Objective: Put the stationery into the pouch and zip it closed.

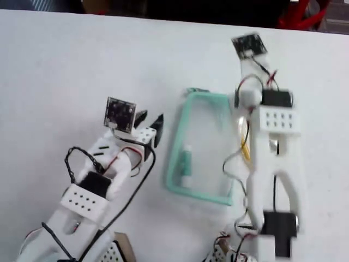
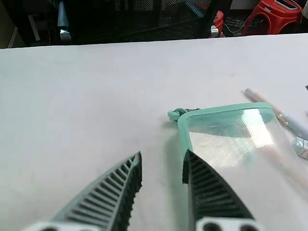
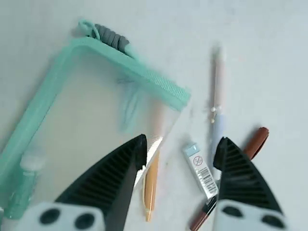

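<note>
My right hand (image 3: 182, 144) hangs spread above the loose stationery. My left hand (image 2: 162, 161), also spread, is just beside a corner of the one clear plastic pouch with a mint-green rim (image 3: 144, 74). On the white desk (image 1: 65, 65) I count four loose pieces: a slim orange pen (image 3: 150, 192) at the pouch's edge, a small labelled white stick (image 3: 199, 168), a brown pen (image 3: 252, 142) and a pale lilac-white pen (image 3: 217, 106). They look light, stiff and ready to roll, so I would pinch each at its middle. A single green tube (image 3: 21, 192) lies inside the pouch. The film seems soft and slippery, so the rim or the grey zipper pull (image 3: 109, 36) is the better hold.

Mint-green-edged clear pouch (image 3: 144, 77), orange pencil (image 3: 153, 187), brown pen (image 3: 253, 141), white table (image 3: 269, 48)
</note>
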